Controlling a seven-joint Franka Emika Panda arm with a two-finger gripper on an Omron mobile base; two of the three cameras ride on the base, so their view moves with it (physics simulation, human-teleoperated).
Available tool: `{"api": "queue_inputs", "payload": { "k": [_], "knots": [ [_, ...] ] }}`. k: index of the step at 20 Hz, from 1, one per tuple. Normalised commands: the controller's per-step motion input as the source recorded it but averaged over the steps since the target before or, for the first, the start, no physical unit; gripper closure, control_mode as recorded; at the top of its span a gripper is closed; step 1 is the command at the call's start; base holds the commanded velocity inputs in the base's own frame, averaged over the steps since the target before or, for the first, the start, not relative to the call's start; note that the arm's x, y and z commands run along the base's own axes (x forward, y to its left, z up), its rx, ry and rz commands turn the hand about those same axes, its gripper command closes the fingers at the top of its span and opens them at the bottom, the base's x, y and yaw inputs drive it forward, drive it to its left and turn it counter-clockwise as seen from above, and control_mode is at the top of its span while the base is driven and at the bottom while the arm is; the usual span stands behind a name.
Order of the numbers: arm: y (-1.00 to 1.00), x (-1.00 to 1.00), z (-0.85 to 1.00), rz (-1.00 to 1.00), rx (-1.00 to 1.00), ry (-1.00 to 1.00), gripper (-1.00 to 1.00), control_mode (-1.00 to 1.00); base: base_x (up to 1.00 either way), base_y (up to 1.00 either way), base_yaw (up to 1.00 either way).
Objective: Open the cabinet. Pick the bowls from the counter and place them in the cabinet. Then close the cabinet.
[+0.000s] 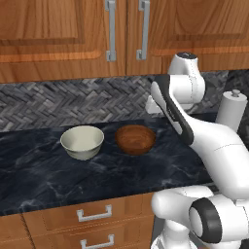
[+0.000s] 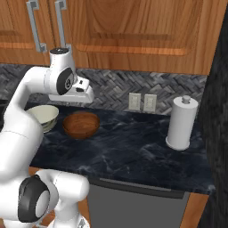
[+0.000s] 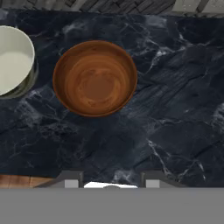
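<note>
1. Fingertips (image 3: 72,179) of the end effector (image 3: 111,180) rise at the foot of the hand view, set well apart with bare black bench (image 3: 175,109) between them; it holds nothing and points straight down from above the bench.

2. Directly ahead of the tips, and clear of them, sits the wood bowl (image 3: 95,78), upright and empty. Beside it, close but apart, stands the cream bowl (image 3: 13,59), also upright, cut off by the edge of the hand view.

3. From the base cameras the two bowls stand side by side on the bench, cream (image 1: 82,141) to the left and wood (image 1: 135,138) to the right, in front of the tiled wall (image 1: 58,104).

4. Overhead, the cabinet (image 1: 63,39) has both doors flush and shut, its two bar handles (image 1: 111,30) hanging side by side at the centre seam, untouched.

5. Further right on the bench, well apart from the bowls, stands a white paper-towel roll (image 2: 181,122) to the right of two wall sockets (image 2: 142,102).

6. Judged from this, the opening step is not yet done: doors shut, bowls unmoved.

7. Next, the wrist would likely have to lift and turn from downward to forward, so the open fingers can straddle a handle and pull a door out without the elbow sweeping the bowls.
</note>
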Motion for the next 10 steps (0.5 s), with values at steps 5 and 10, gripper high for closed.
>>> {"api": "queue_inputs", "payload": {
  "k": [5,10],
  "knots": [
    [0.04,-0.31,0.15,0.0,0.0,-0.14,-1.0,-1.0,0.0,0.0,0.0],
    [0.28,-0.32,1.0,0.02,-0.04,-0.3,-1.0,-1.0,0.0,0.0,0.0]
  ]
}}
